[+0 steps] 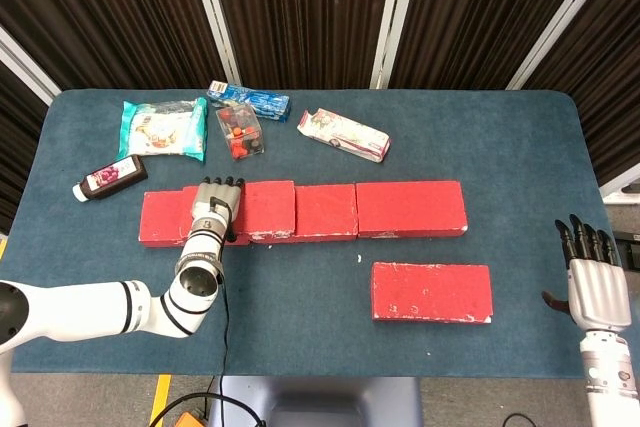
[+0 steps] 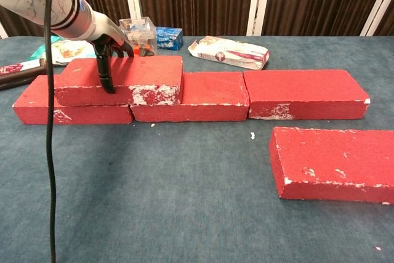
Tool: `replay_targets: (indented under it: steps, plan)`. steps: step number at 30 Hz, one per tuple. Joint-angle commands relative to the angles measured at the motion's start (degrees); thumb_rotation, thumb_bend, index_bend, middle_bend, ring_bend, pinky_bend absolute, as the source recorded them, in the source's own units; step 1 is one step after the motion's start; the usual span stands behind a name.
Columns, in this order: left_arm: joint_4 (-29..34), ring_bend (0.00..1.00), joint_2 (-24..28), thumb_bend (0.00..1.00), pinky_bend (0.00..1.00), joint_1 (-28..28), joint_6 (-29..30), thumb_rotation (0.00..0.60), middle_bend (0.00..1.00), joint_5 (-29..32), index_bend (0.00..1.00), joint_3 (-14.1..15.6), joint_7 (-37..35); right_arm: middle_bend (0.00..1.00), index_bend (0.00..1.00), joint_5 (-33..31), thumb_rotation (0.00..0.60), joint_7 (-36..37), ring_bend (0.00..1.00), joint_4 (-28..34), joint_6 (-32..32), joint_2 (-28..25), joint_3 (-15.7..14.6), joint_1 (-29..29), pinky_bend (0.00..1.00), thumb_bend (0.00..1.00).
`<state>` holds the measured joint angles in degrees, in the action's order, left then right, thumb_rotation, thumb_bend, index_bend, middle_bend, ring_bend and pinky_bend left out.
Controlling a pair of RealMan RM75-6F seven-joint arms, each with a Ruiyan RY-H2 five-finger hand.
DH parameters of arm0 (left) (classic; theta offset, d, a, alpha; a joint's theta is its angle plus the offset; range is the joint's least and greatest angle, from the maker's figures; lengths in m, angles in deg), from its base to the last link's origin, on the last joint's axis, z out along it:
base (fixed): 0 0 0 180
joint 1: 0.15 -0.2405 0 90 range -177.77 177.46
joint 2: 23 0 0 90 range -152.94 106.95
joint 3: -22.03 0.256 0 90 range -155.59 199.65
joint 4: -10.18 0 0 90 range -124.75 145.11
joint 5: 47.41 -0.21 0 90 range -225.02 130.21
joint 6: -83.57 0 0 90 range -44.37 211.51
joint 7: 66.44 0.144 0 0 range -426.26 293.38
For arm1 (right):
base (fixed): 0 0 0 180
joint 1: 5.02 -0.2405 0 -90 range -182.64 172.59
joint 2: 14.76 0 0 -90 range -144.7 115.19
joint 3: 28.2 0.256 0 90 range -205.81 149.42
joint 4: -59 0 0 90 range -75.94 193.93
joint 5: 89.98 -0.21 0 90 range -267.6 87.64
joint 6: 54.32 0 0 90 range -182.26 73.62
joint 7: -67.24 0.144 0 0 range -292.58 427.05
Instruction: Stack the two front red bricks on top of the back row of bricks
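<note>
One red brick (image 1: 262,207) (image 2: 144,77) lies on top of the back row, across its left brick (image 1: 160,219) (image 2: 37,106) and middle brick (image 1: 326,212) (image 2: 203,95). My left hand (image 1: 213,209) (image 2: 108,40) grips this upper brick near its left end, thumb down the front face and fingers over the back edge. The row's right brick (image 1: 411,208) (image 2: 305,92) has nothing on it. The other front brick (image 1: 432,292) (image 2: 335,163) lies flat at the front right. My right hand (image 1: 598,282) hangs open over the table's right edge, seen only in the head view.
Behind the row lie a dark bottle (image 1: 108,178), a snack bag (image 1: 162,129), a clear box of small items (image 1: 240,132) (image 2: 139,34), a blue box (image 1: 250,100) (image 2: 168,37) and a white-and-red packet (image 1: 343,134) (image 2: 229,52). A black cable (image 2: 47,152) hangs at the left.
</note>
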<state>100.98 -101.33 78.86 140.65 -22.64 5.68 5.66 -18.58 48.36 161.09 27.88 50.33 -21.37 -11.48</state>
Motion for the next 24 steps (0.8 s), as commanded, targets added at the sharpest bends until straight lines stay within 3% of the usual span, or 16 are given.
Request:
replay_targets:
  steps: [1, 24]
  plan:
    - [-0.1, 0.0, -0.2, 0.24, 0.04, 0.0, 0.2, 0.6, 0.0, -0.2, 0.0, -0.1, 0.0, 0.0, 0.1, 0.0, 0.6, 0.0, 0.0, 0.0, 0.0, 0.0, 0.0, 0.0, 0.0, 0.0]
    - [-0.3, 0.0, -1.4, 0.2, 0.03, -0.6, 1.2, 0.6, 0.0, -1.7, 0.0, -1.4, -1.0, 0.0, 0.11, -0.2, 0.6, -0.1, 0.0, 0.2, 0.1, 0.0, 0.0, 0.0, 0.0, 0.0]
